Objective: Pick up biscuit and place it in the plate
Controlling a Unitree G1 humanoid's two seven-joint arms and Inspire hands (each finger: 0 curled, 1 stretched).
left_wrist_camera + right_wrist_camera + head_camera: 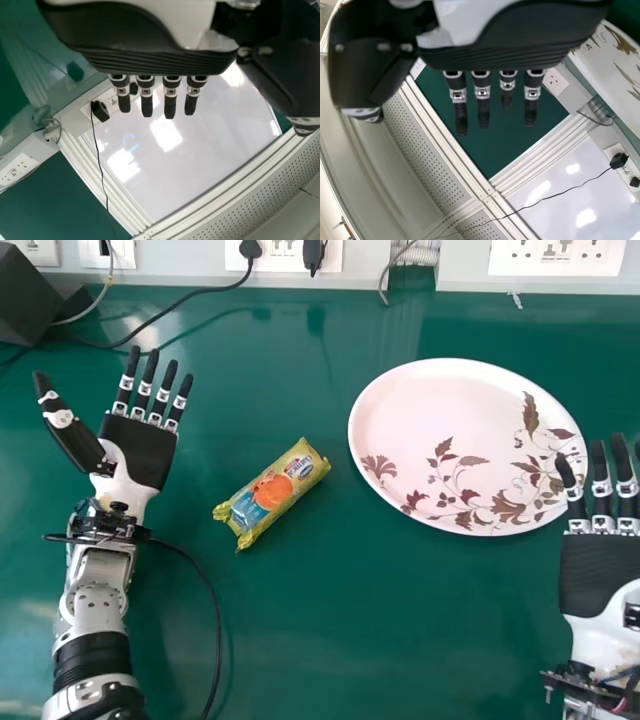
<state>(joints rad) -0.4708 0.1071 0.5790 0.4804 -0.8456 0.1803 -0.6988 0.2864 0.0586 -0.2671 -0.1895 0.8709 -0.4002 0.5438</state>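
Observation:
The biscuit in its yellow wrapper [272,492] lies flat and slanted on the green table in the head view, between my left hand and the plate. To its left is my left hand [140,445], palm up with straight fingers, apart from the biscuit. A white oval plate with brown leaf patterns [440,430] holds nothing. My right hand [598,575] is at the right edge, its straight fingertips close to the plate's lower right rim. Straight fingers show on my left hand [150,60] in the left wrist view and on my right hand [510,55] in the right wrist view.
The green table [350,620] extends around the plate and biscuit. Sockets [555,257] line the wall behind, with a black plug [250,249] and its cable at the back. A dark box [35,300] stands at the back left. A black cable [215,620] loops beside my left forearm.

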